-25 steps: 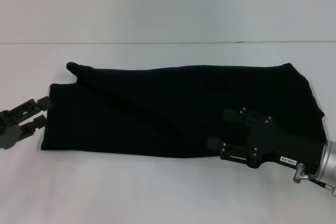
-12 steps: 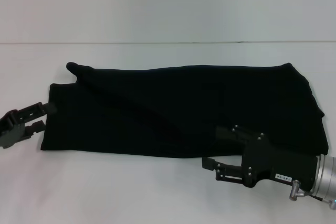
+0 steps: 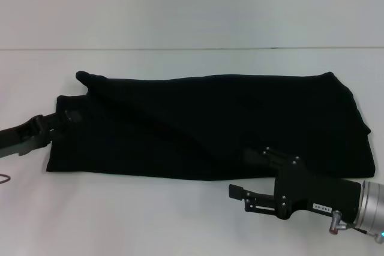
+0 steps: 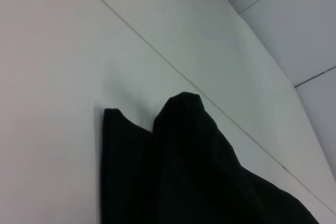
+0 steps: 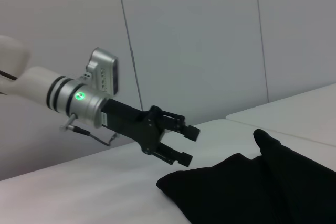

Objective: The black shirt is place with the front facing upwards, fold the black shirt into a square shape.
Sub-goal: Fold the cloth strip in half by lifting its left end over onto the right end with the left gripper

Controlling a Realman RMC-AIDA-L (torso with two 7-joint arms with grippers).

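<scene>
The black shirt [image 3: 210, 124] lies on the white table as a long folded band running left to right, with no print showing. A rounded fold sticks up at its far left corner [image 4: 181, 111]. My left gripper [image 3: 65, 119] reaches in low from the left, at the shirt's left edge. The right wrist view shows this left gripper [image 5: 187, 145] open just above the corner of the cloth [image 5: 262, 187]. My right gripper [image 3: 239, 197] hovers over bare table just in front of the shirt's near edge, pointing left, open and holding nothing.
The white table [image 3: 150, 220] extends in front of and behind the shirt. A pale wall [image 3: 192, 4] rises behind its far edge. Nothing else lies on the table.
The right gripper has drawn back off the shirt toward the front edge of the table. My left gripper has moved right, from beside the shirt to its left edge.
</scene>
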